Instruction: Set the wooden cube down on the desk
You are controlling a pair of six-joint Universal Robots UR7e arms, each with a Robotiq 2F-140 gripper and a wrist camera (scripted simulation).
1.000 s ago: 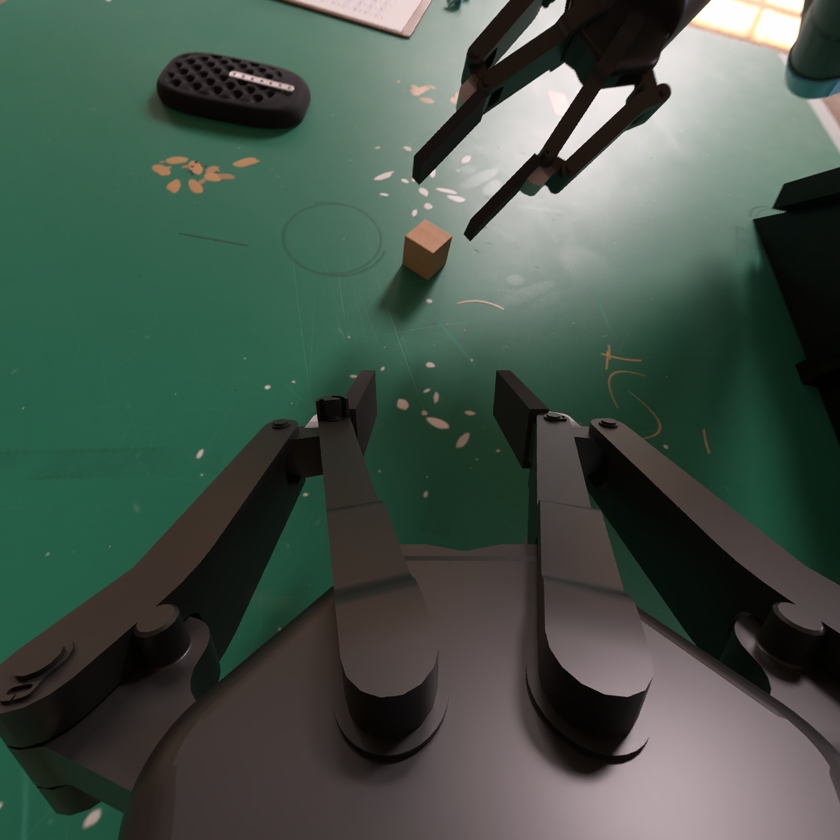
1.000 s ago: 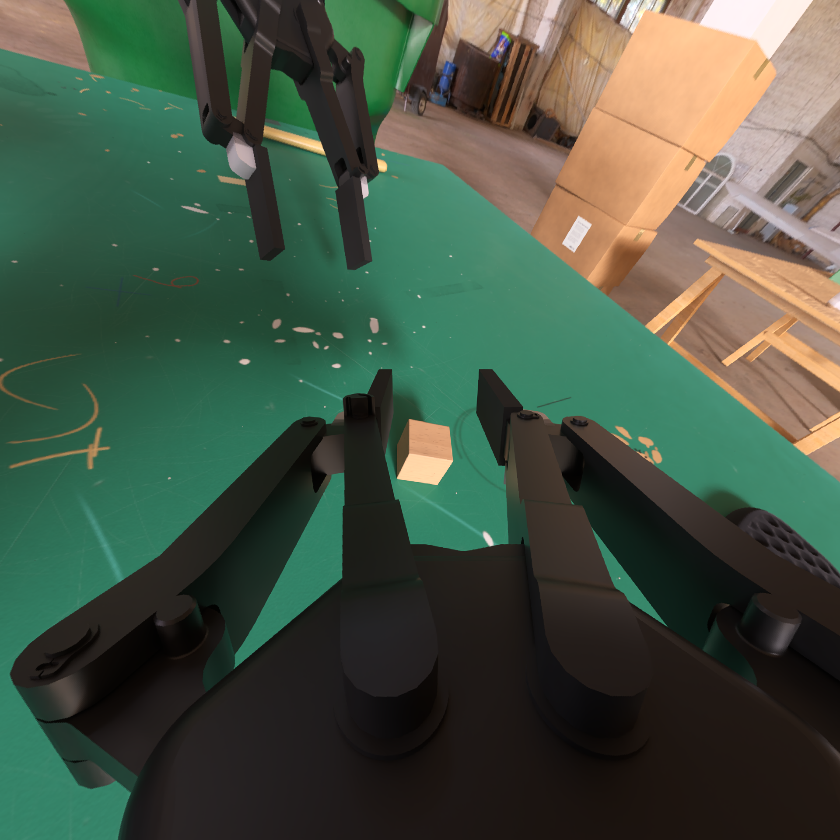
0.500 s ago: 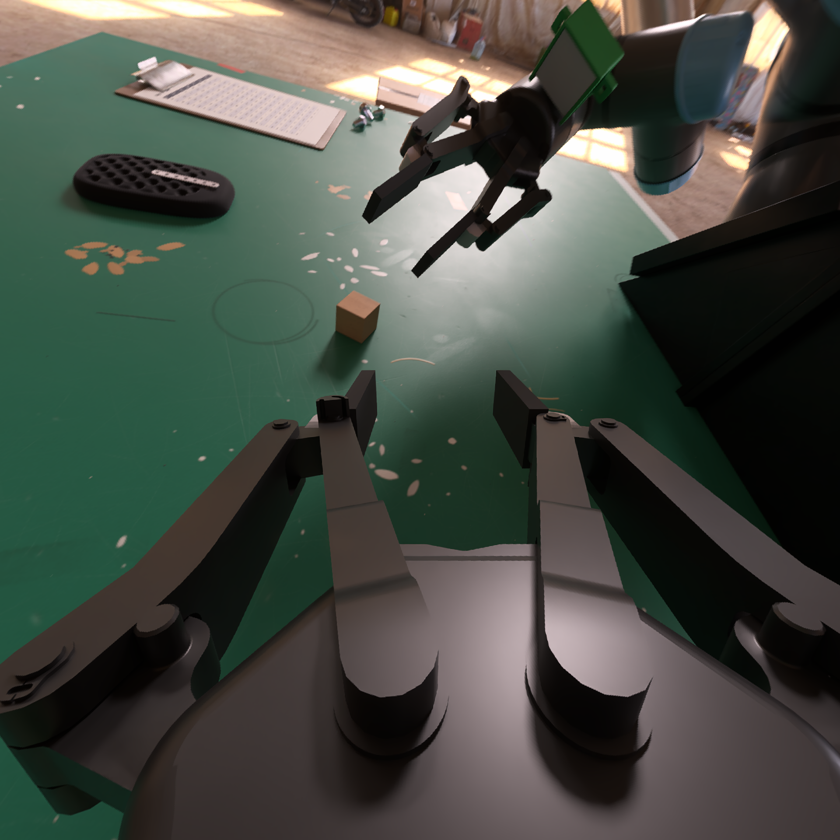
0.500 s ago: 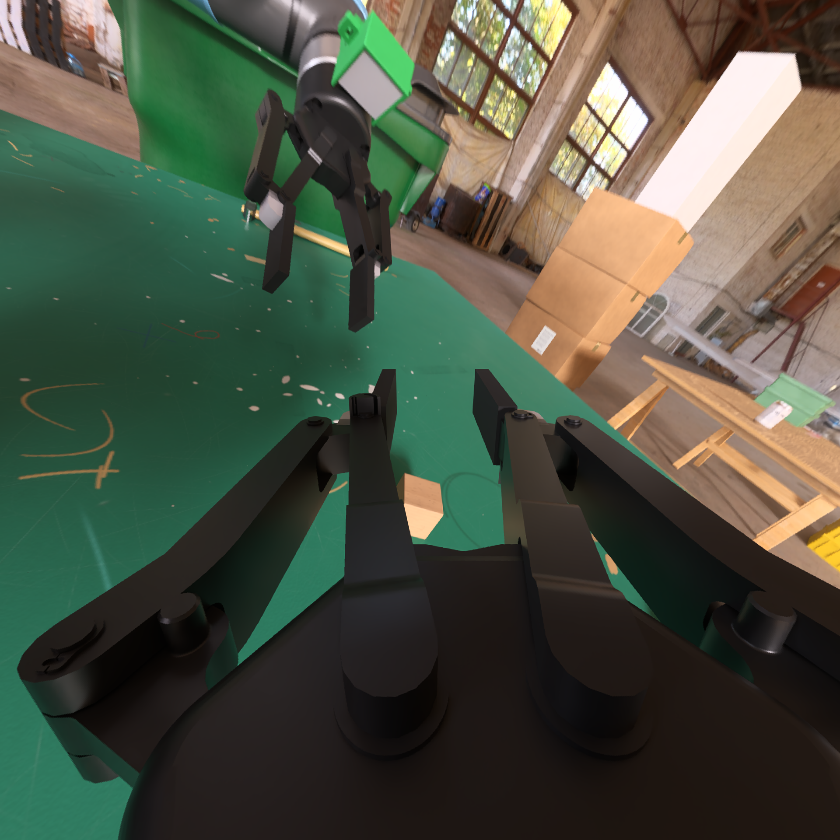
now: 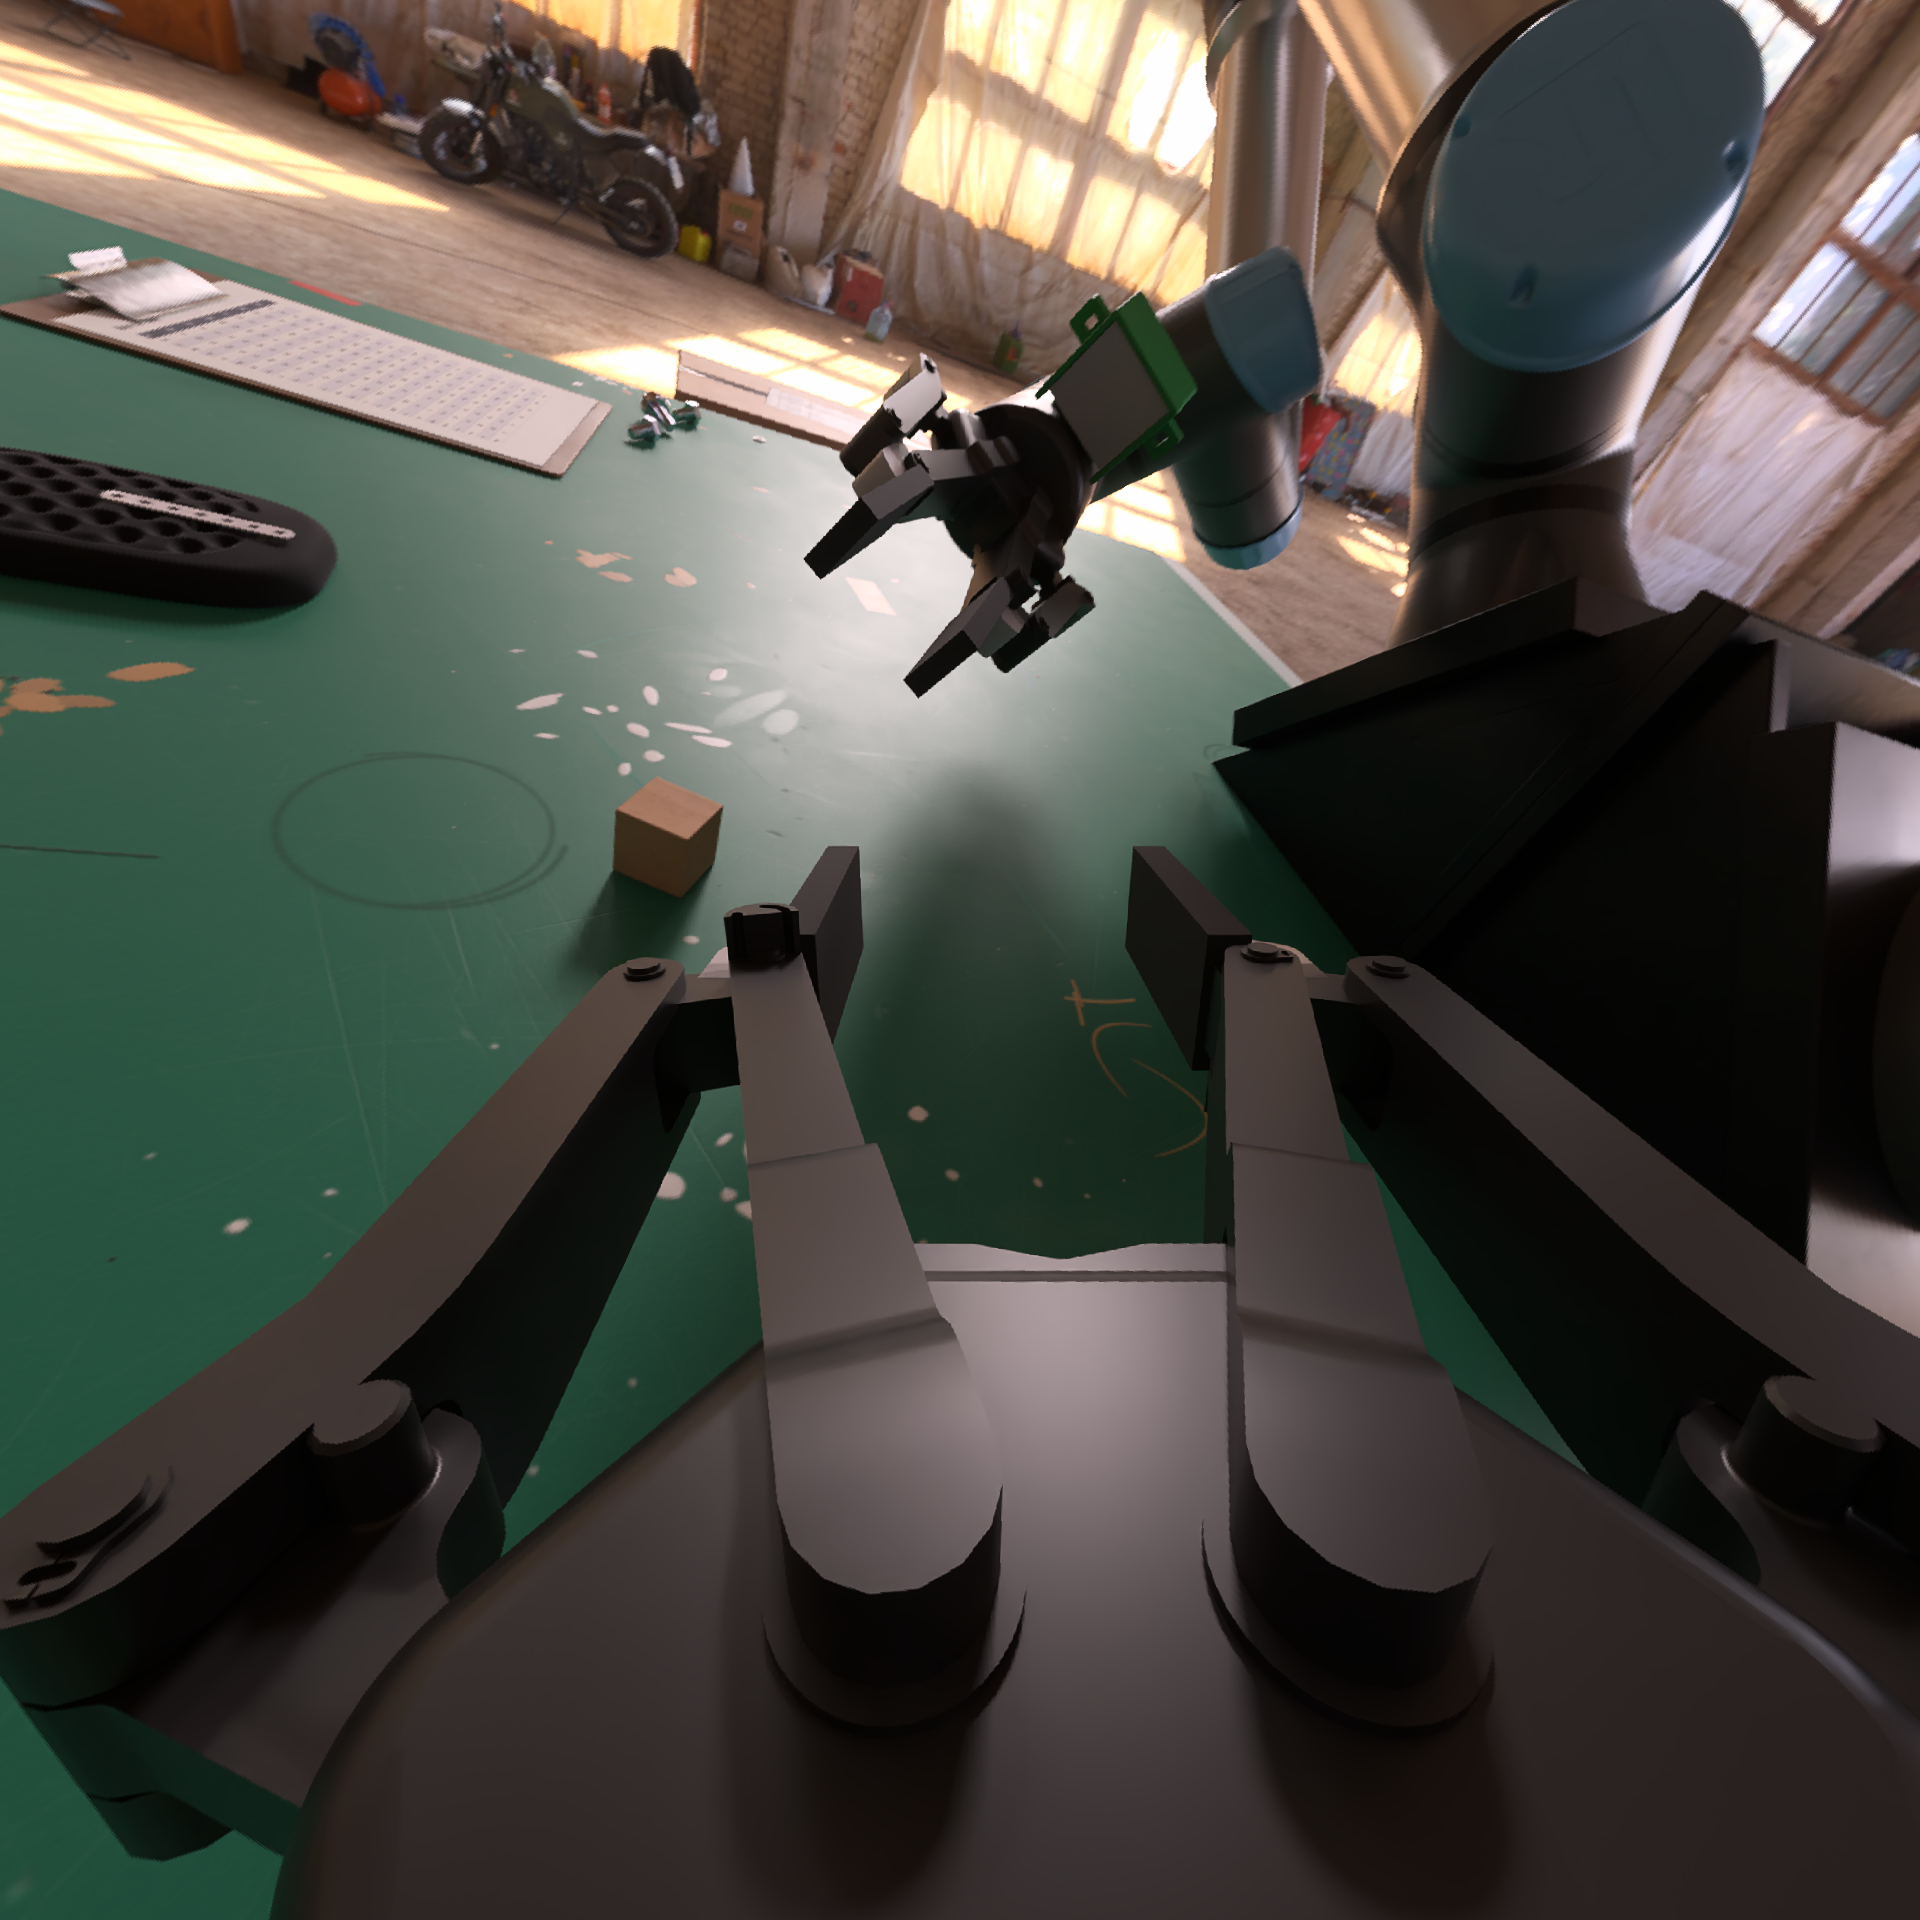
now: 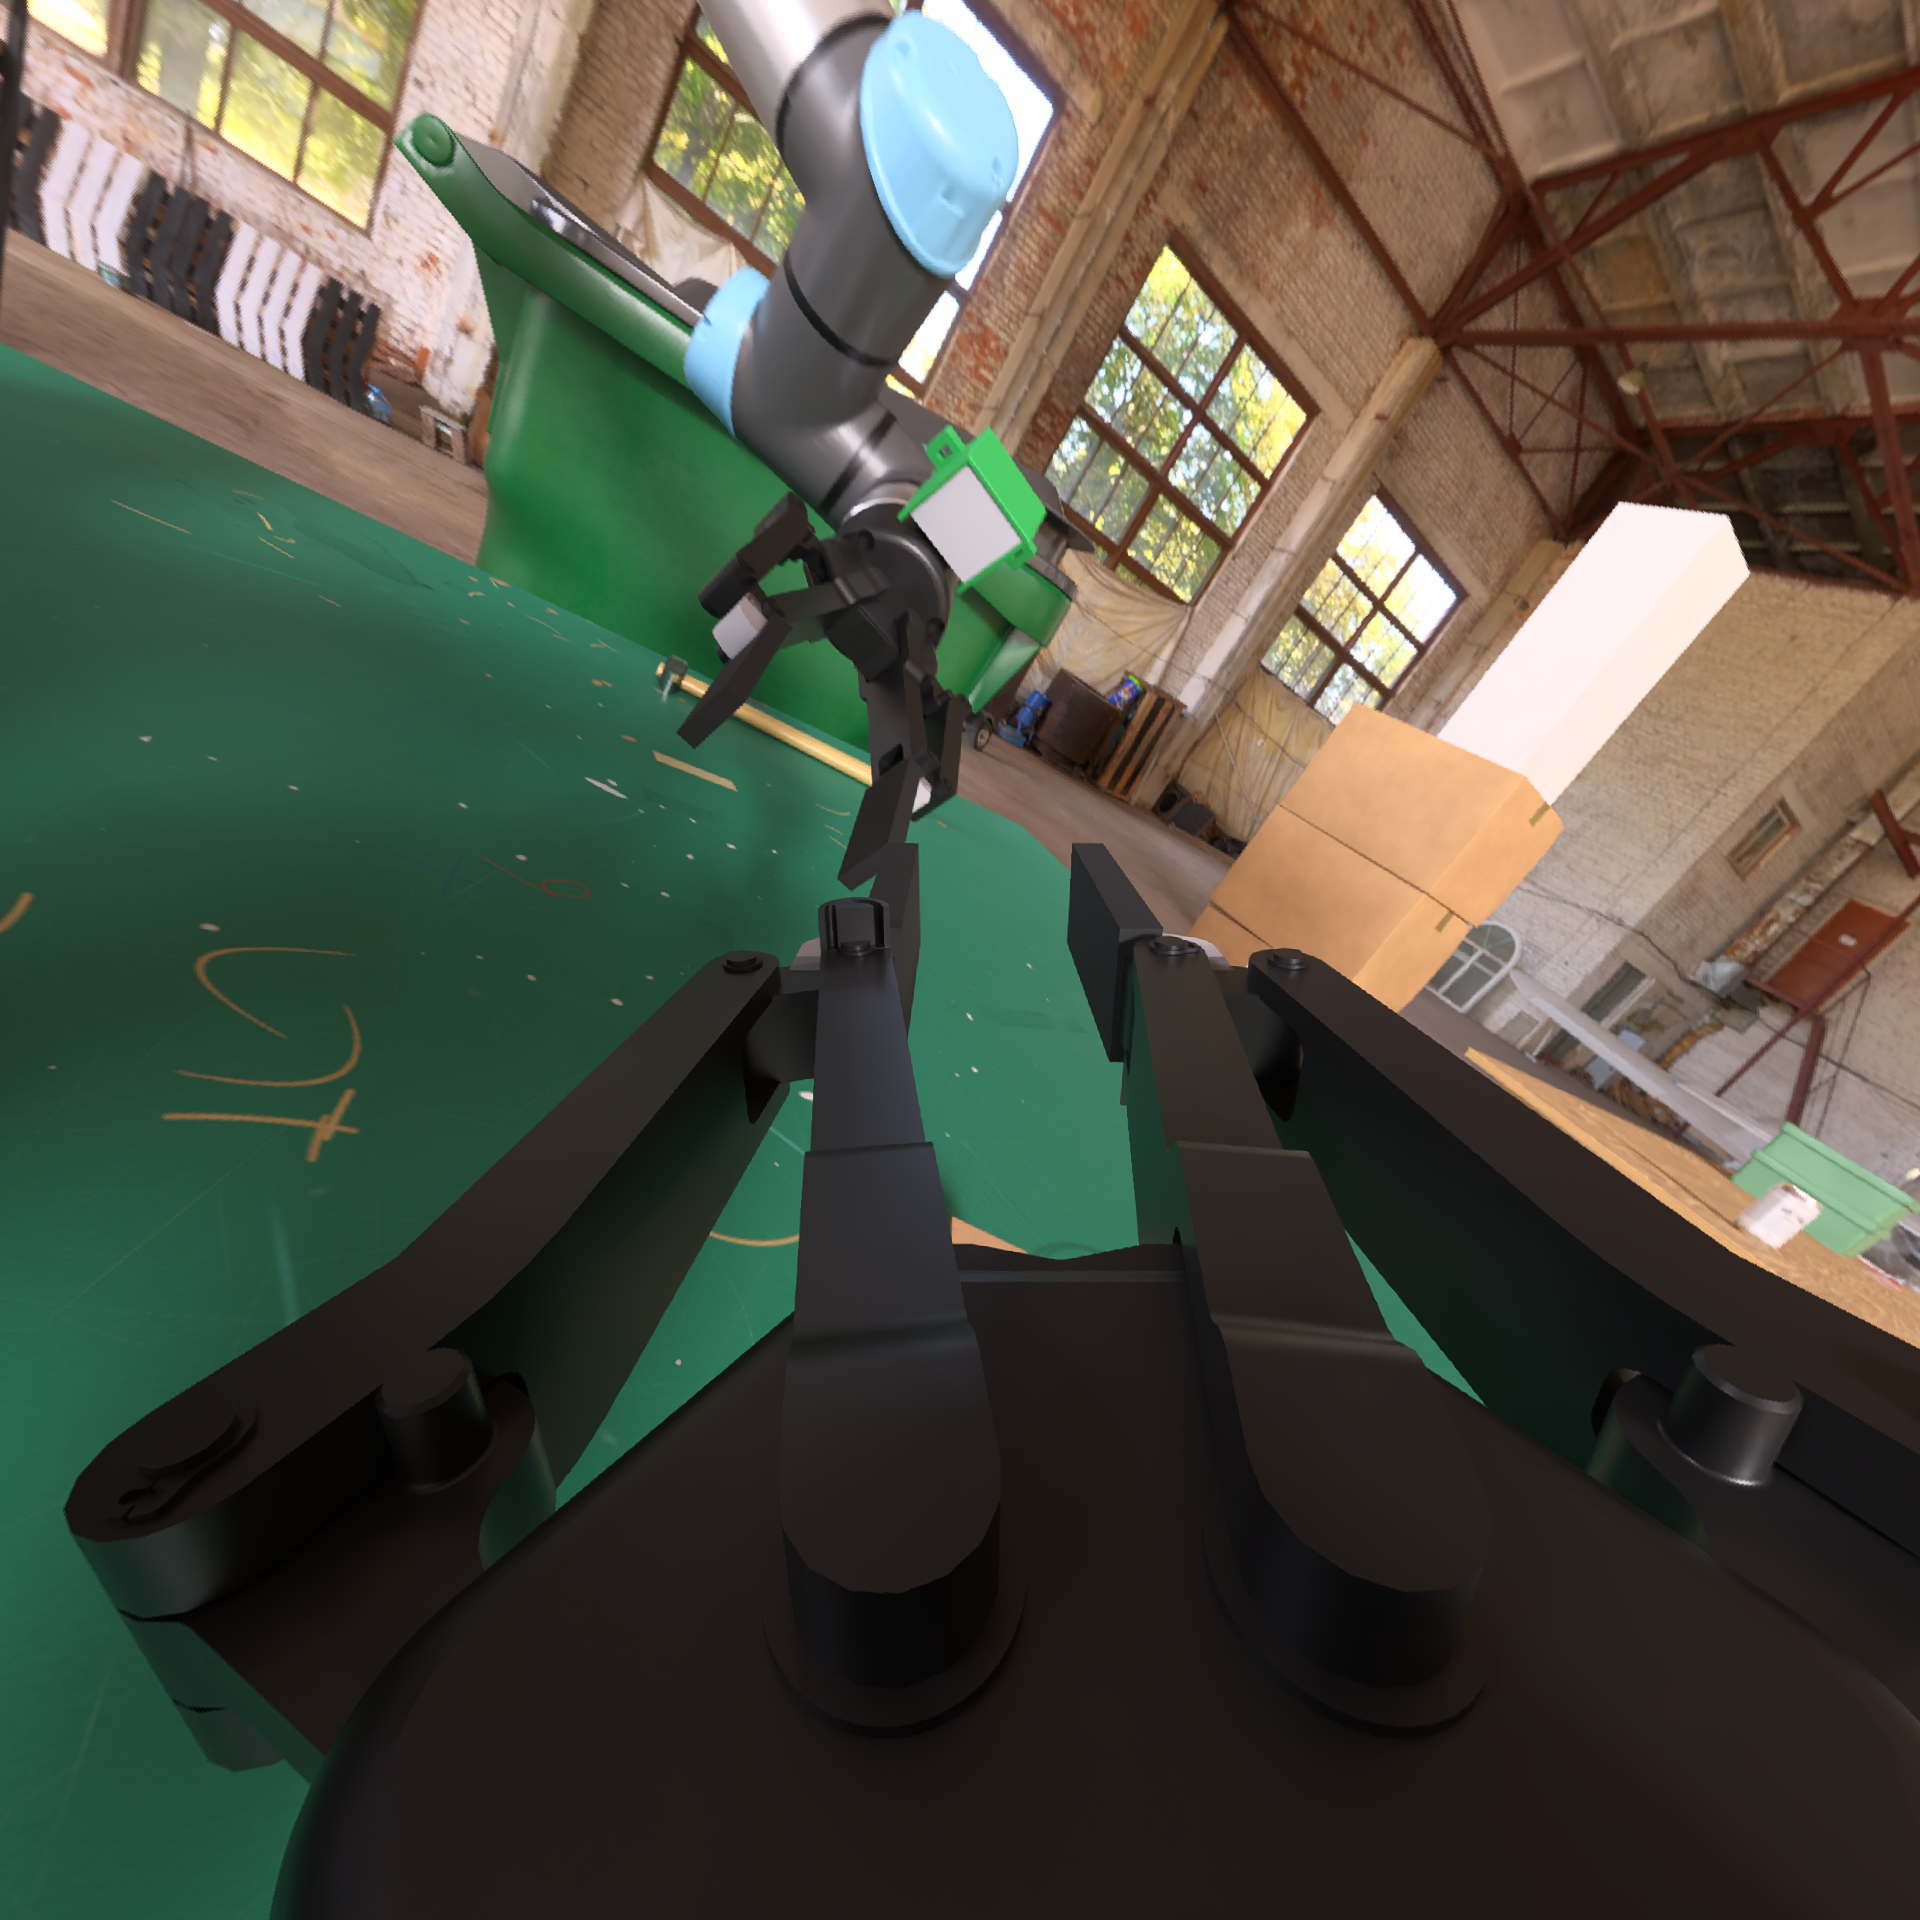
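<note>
Both claws stood spread and empty above the green table (image 5: 312,1091). The cube (image 5: 666,850) sat flat on the table in the left wrist view, just right of a drawn circle (image 5: 416,829) and a little far-left of the left claw (image 5: 992,935), touching neither claw. The right claw (image 5: 894,613) hung in the air farther off, well apart from the cube. In its own view the right claw (image 6: 992,925) looked out across the table toward the left arm, and the cube could not be made out there.

By my reading the placing step was done and the arms were clearing away; the next move asks only for a retreat that leaves the cube alone.

Around it lay a black perforated pad (image 5: 156,540) at far left, a clipboard (image 5: 312,374) beyond that, some small bolts (image 5: 660,416), pale and orange flecks, and a dark block (image 5: 1558,831) at right. Nothing stood close to the cube, though the left claw's nearest finger (image 5: 831,914) passed not far from it
</note>
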